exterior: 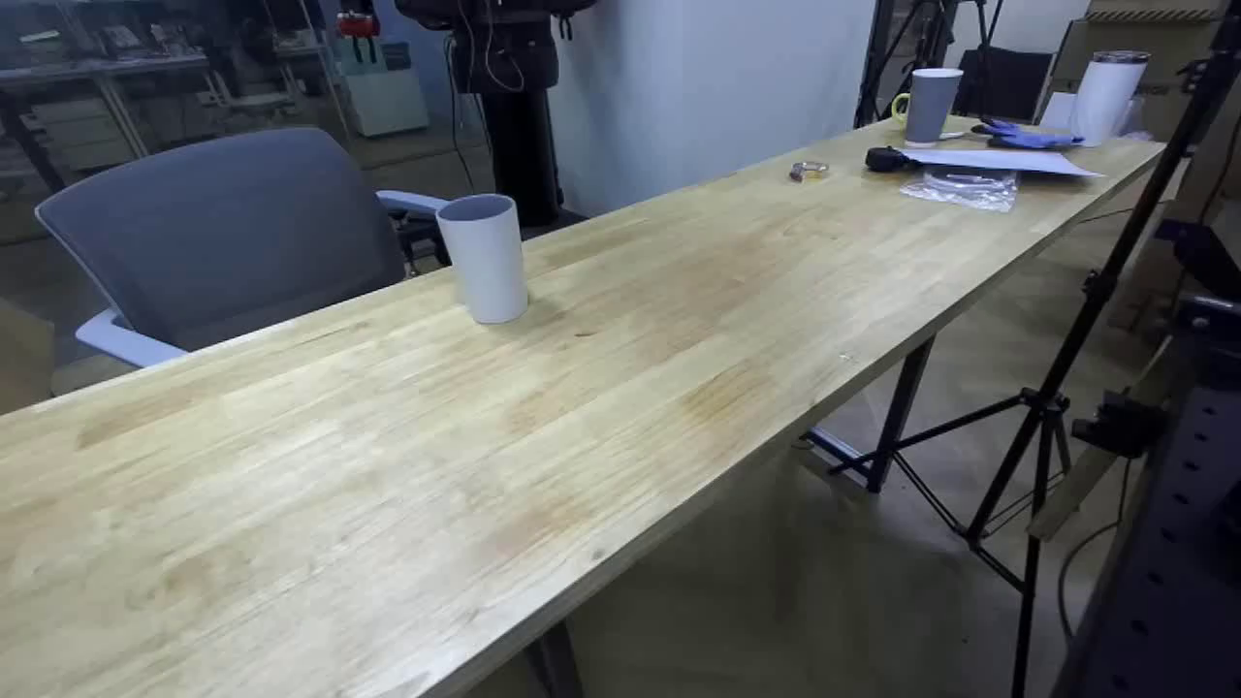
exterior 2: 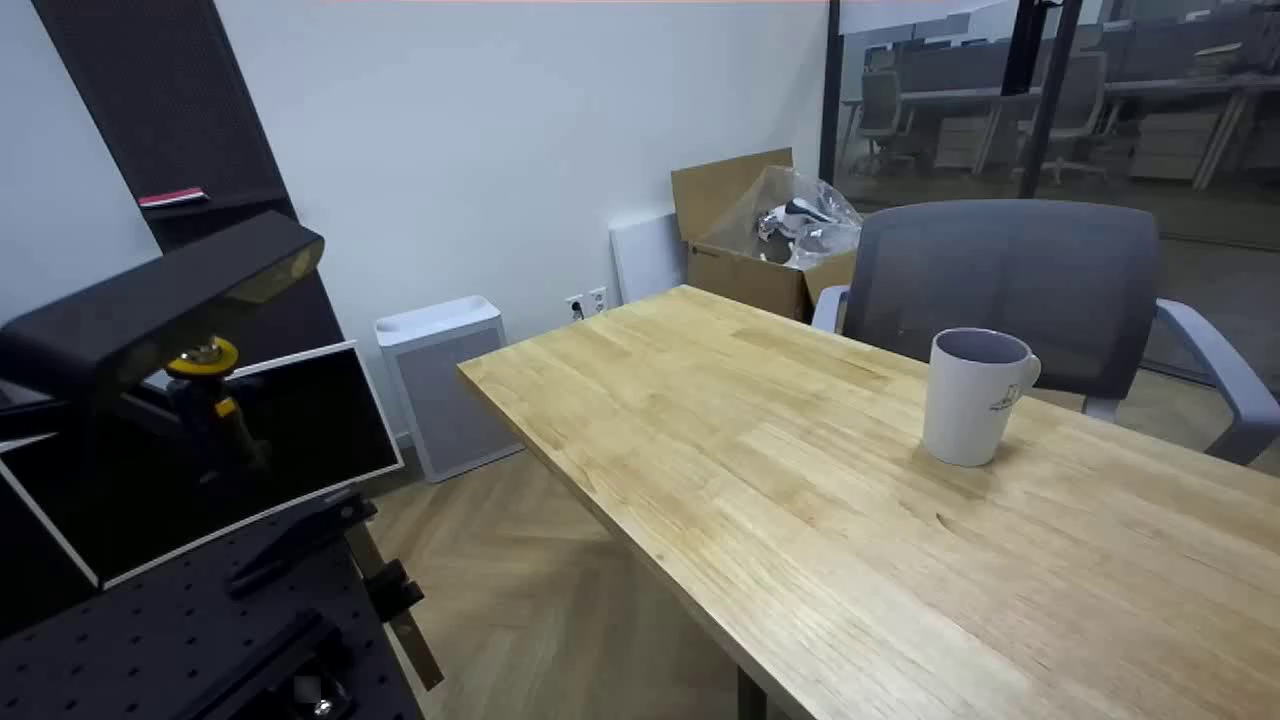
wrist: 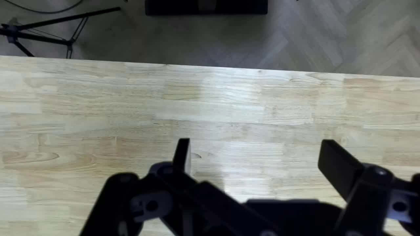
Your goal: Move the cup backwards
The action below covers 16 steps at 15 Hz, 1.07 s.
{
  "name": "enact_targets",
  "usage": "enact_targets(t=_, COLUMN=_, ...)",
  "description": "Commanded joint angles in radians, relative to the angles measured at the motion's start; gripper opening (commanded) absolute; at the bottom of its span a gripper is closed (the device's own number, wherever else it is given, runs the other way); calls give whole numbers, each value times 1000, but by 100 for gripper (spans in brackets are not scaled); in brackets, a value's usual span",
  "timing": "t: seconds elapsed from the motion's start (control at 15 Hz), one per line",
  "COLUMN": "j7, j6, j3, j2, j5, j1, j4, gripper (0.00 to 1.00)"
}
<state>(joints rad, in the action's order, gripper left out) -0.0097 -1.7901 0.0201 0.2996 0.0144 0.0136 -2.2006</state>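
Note:
The cup [exterior: 484, 260] is white with a grey interior. It stands upright on the wooden table [exterior: 620, 407] near the edge by the chair. In an exterior view the cup [exterior 2: 970, 400] shows a small handle and a dark print on its right side. The cup does not show in the wrist view; it is hidden or out of view there. My gripper [wrist: 254, 147] is open, with nothing between its fingers. It points down over the table, with a dark knot in the wood beside its left fingertip. The gripper is not seen over the table in either exterior view.
A grey chair [exterior: 228, 237] stands right behind the cup. At the table's far end are a grey cup [exterior: 931, 107], a white tumbler [exterior: 1108, 102], blue gloves [exterior: 1030, 136] and papers. A tripod [exterior: 1052, 388] stands beside the front edge. An open cardboard box [exterior 2: 745, 278] stands behind the table.

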Motion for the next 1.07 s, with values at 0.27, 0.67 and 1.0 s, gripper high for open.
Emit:
enact_targets(t=0.27, j7=0, j6=0, j3=0, j2=-1, j5=0, j1=1, j4=2, gripper=100)
enact_targets(t=0.67, j7=-1, j6=0, j3=0, j2=-1, j5=0, j1=1, j4=2, gripper=100)
enact_targets(t=1.0, j7=-40, j6=-116, j3=6, j2=-51, j5=10, j1=-2, j4=34, gripper=100)
